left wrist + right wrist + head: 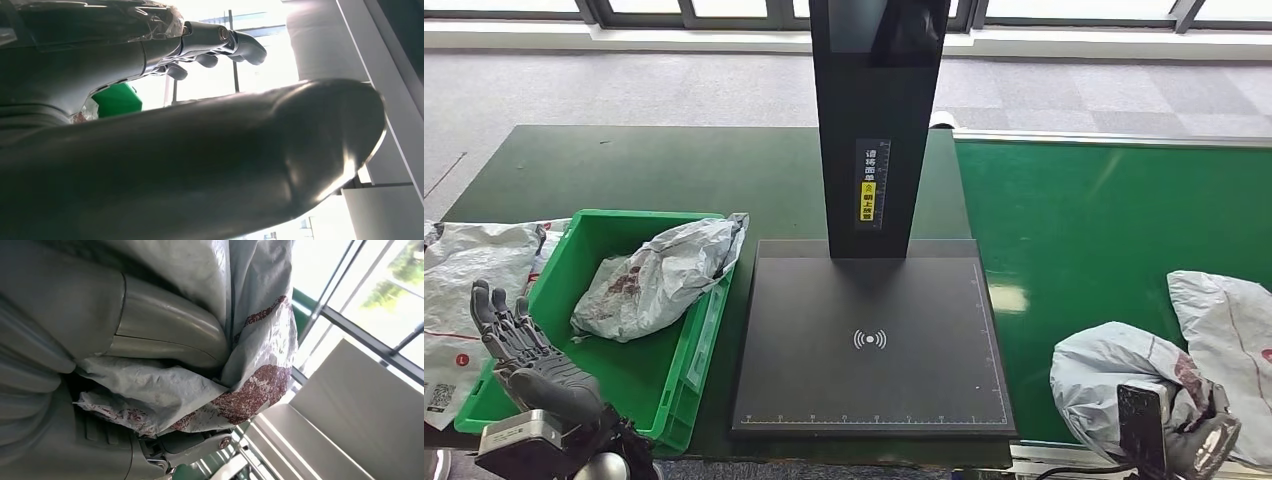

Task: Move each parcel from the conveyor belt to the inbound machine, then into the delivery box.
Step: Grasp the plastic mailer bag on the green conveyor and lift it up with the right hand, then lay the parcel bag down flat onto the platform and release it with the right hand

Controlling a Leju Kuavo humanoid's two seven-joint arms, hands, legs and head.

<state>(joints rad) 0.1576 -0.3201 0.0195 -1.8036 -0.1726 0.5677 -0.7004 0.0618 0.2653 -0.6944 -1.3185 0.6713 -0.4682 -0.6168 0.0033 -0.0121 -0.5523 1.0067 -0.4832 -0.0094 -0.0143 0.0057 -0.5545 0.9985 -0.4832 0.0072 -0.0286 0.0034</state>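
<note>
My right hand (pixel 1196 437) grips a crumpled grey parcel with red-brown marks (pixel 1109 375) at the near edge of the green conveyor belt (pixel 1104 220). In the right wrist view the thumb (pixel 165 332) presses into that parcel (pixel 250 390), and fingers close under it. A second grey parcel (pixel 1229 315) lies on the belt just right of it. The black inbound machine (pixel 869 340) stands in the middle, its flat plate bare. To its left, the green delivery box (pixel 686 370) holds one grey parcel (pixel 659 275). My left hand (pixel 519 345) hovers by the box's left wall, fingers (pixel 215 42) spread, holding nothing.
The machine's tall black column (pixel 879 120) rises at the back of the plate. More white and grey parcels (pixel 469 285) lie on the dark table left of the box. A silver rail (pixel 1114 140) borders the belt's far side.
</note>
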